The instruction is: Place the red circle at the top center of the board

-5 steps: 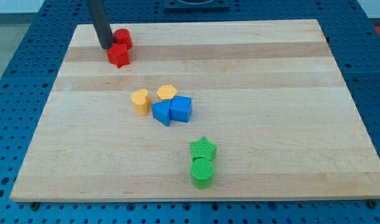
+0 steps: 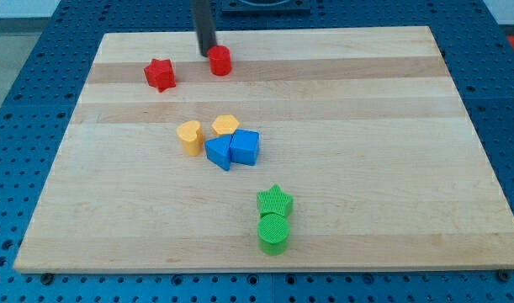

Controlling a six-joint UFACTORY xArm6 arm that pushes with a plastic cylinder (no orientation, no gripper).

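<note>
The red circle (image 2: 220,61) stands near the view's top, a little left of the board's middle. My tip (image 2: 206,53) is just to its left, touching or nearly touching it. The red star (image 2: 160,74) lies apart, further left and slightly lower. The wooden board (image 2: 366,126) carries all the blocks.
Two yellow blocks (image 2: 189,135) (image 2: 225,125) and two blue blocks (image 2: 218,152) (image 2: 246,147) cluster at the board's middle left. A green star (image 2: 275,200) sits right above a green circle (image 2: 273,233) near the view's bottom.
My tip has moved right along the top of the board, and the red circle has moved right with it, away from the red star. The other blocks have not moved.
</note>
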